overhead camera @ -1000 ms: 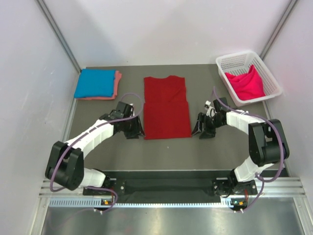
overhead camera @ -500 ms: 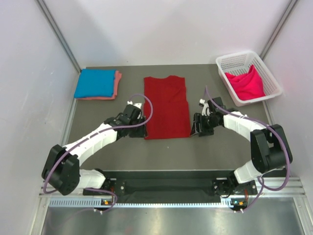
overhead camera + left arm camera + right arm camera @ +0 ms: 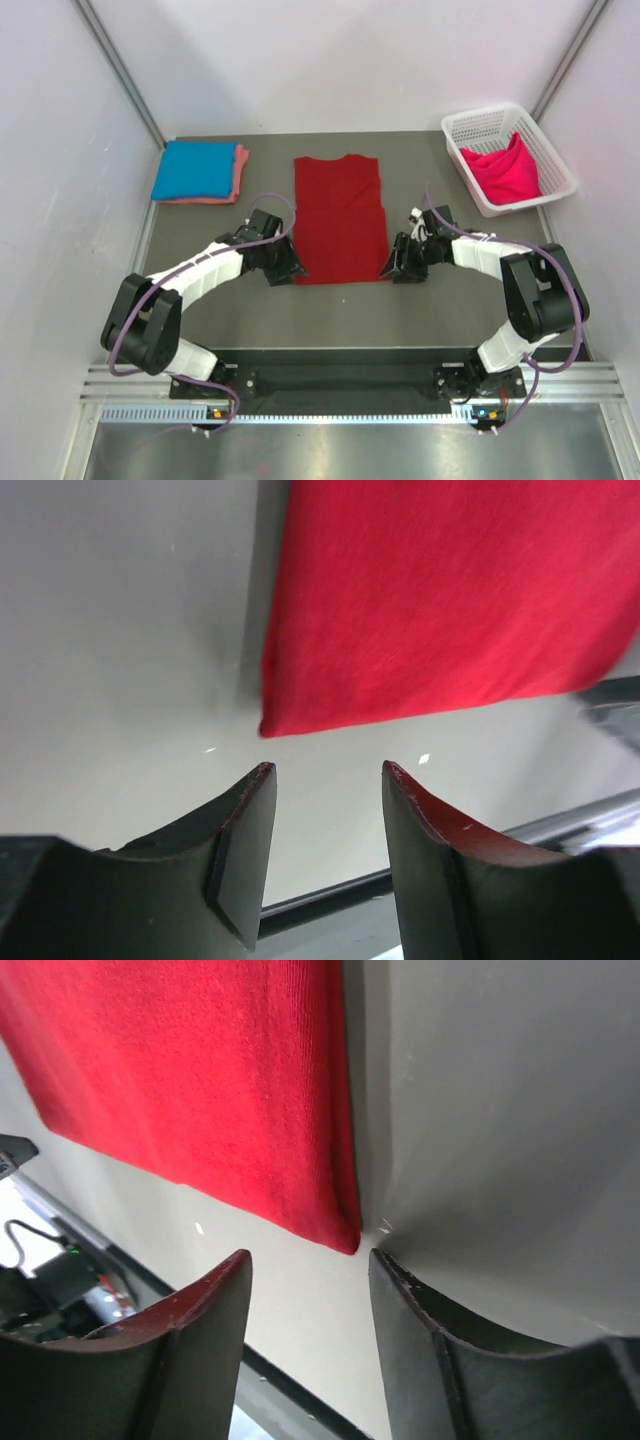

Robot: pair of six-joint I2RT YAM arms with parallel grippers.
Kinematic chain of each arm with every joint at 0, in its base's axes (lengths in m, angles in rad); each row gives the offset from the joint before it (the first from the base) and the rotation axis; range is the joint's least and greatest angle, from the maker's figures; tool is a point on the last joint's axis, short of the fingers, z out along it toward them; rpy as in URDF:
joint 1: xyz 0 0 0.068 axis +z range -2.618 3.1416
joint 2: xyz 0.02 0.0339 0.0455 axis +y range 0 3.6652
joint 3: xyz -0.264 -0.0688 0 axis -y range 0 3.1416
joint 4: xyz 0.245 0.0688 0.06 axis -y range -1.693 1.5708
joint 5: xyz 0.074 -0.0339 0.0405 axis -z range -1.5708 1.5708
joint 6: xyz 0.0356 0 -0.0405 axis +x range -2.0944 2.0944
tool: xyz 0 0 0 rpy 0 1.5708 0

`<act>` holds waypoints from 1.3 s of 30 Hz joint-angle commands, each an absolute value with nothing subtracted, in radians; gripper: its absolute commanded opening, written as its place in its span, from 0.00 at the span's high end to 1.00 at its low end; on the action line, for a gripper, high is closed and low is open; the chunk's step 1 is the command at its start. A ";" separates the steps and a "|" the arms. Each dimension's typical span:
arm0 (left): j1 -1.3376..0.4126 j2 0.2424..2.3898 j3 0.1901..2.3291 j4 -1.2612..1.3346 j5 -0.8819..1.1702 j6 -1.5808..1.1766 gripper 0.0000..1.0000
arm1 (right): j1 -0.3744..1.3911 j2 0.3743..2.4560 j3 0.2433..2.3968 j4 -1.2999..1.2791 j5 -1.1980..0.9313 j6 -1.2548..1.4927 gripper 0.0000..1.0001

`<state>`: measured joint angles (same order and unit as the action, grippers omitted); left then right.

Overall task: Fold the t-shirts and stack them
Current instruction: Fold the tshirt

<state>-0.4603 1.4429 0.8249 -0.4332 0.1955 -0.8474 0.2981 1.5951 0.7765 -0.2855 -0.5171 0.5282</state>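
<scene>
A dark red t-shirt [image 3: 340, 220] lies flat in a long rectangle at the middle of the table, its near half folded. My left gripper [image 3: 289, 272] is open at the shirt's near left corner [image 3: 290, 715], with only bare table between its fingers. My right gripper [image 3: 392, 270] is open at the near right corner [image 3: 340, 1230], also holding nothing. A bright blue t-shirt [image 3: 194, 169] lies folded on a salmon pink t-shirt [image 3: 238, 170] at the back left. A hot pink t-shirt [image 3: 503, 170] sits crumpled in the white basket [image 3: 470, 128].
The basket stands at the back right corner against the wall. White walls close in the table on both sides. A black rail [image 3: 340, 378] runs along the near edge between the arm bases.
Both grippers have moved inward to the dark red shirt's near corners. The shirt itself has not moved.
</scene>
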 commanded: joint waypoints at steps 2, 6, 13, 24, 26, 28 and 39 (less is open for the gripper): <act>-0.419 1.465 0.799 -0.330 0.301 -0.977 0.48 | 0.291 1.608 0.749 -0.192 -0.549 0.615 0.50; -0.413 1.488 0.831 -0.406 0.276 -1.017 0.48 | 0.281 1.591 0.749 -0.204 -0.540 0.598 0.51; -0.411 1.520 0.819 -0.411 0.244 -1.071 0.48 | 0.221 1.560 0.715 -0.218 -0.548 0.561 0.52; -0.405 1.585 0.792 -0.356 0.206 -1.131 0.50 | 0.202 1.526 0.704 -0.239 -0.555 0.534 0.52; -0.400 1.582 0.784 -0.357 0.187 -1.138 0.50 | 0.202 1.529 0.704 -0.239 -0.555 0.538 0.52; -0.397 1.580 0.775 -0.351 0.176 -1.144 0.52 | 0.202 1.531 0.706 -0.239 -0.557 0.537 0.52; -0.371 1.614 0.759 -0.324 0.167 -1.121 0.78 | 0.210 1.555 0.703 -0.215 -0.580 0.561 0.52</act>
